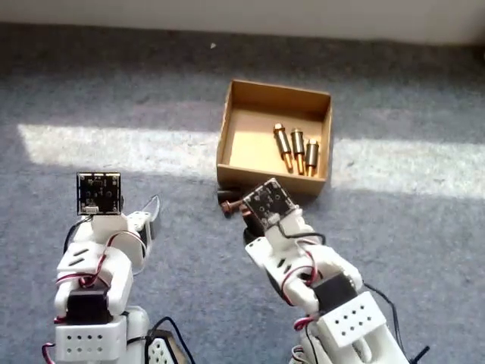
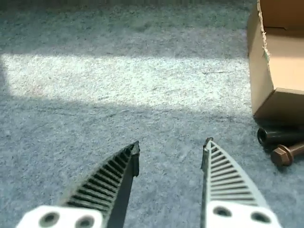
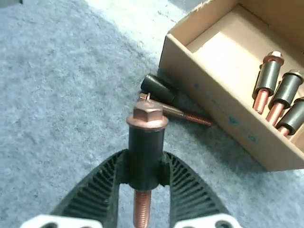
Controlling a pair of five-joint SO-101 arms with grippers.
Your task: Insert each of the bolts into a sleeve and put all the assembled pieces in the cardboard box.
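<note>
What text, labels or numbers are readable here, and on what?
No text can be read.
Box: faint blue marks on its outer wall, too blurred to read.
Sleeve in the right tool: no print visible.

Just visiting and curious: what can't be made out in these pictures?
High view: loose bolt, shank end under the right arm's wrist.
Left wrist view: cardboard box, mostly cut off by the edge.
Right wrist view: third assembled piece, cut by the edge.
</note>
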